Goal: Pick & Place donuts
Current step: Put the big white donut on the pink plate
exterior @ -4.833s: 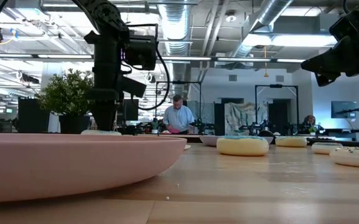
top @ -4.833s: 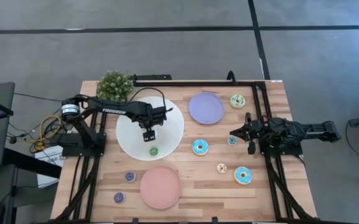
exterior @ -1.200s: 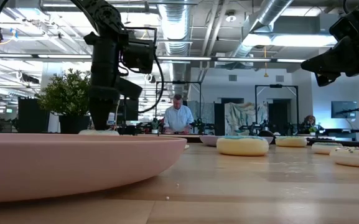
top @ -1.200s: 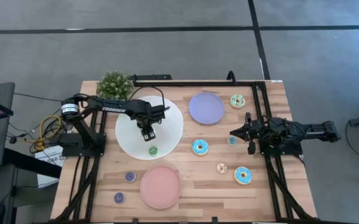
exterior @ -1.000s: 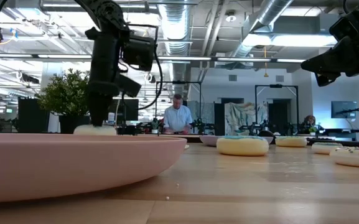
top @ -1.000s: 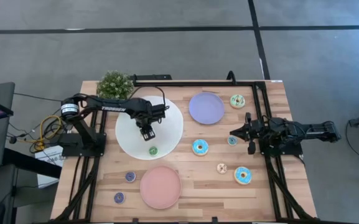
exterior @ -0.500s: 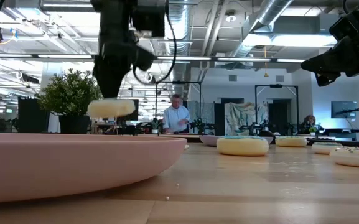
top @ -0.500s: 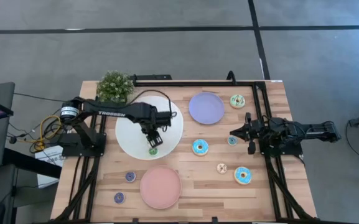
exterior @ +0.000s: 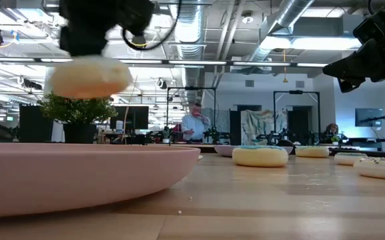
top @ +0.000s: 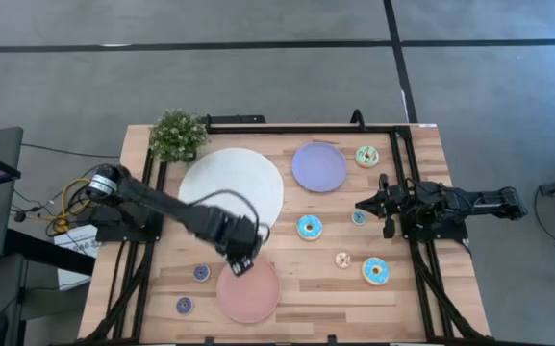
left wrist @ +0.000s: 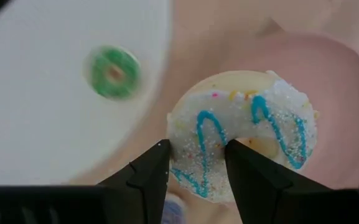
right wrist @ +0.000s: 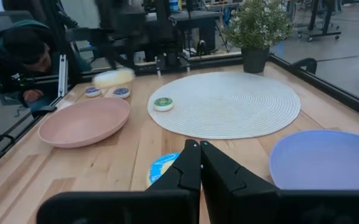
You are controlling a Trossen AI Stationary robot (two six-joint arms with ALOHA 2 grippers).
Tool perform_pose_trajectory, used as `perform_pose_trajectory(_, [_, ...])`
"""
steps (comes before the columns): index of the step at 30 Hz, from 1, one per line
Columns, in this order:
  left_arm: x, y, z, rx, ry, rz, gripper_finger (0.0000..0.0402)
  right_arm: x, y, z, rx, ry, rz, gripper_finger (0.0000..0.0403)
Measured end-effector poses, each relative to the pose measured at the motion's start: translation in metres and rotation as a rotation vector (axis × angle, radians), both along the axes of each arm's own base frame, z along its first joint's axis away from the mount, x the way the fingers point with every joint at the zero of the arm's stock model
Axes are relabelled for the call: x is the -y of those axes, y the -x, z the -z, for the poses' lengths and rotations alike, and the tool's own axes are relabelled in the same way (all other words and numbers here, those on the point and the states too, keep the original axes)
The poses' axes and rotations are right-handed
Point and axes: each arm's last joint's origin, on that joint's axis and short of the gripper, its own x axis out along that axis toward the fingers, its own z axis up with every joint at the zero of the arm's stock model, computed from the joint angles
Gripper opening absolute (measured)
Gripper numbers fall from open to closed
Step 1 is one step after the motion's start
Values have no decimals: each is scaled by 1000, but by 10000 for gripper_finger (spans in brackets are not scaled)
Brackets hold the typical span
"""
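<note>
Gripping a white sprinkled donut (left wrist: 244, 140) above the pink plate (top: 258, 298), the left hand (top: 239, 261) hovers; the right hand (top: 365, 206) rests shut, empty, over the worktop (top: 306, 288).

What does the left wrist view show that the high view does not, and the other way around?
Only the left wrist view shows the white donut with blue icing lines, held between the left gripper fingers. Only the high view shows the lilac plate, the plant and the right gripper. Both show the white mat and the pink plate.
</note>
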Motion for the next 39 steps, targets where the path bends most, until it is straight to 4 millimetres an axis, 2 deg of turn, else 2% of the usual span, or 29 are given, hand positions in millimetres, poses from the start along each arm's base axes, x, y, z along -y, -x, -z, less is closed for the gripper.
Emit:
perform_pose_trajectory(5, [38,9,-1,63,35,-62,146,0,0,0,0,0,0,0])
perform_pose_trajectory(12, [64,21,8,92,54,-118,146,0,0,0,0,0,0,0])
perform_pose_trajectory(15, [70,20,15,80,47,-141,146,0,0,0,0,0,0,0])
perform_pose_trajectory(22, [80,10,51,-51,77,-123,146,0,0,0,-1,0,0,0])
perform_pose_trajectory(26, [82,8,61,-91,82,-123,146,0,0,0,-1,0,0,0])
perform_pose_trajectory(39, [80,7,61,-80,70,-132,146,0,0,0,0,0,0,0])
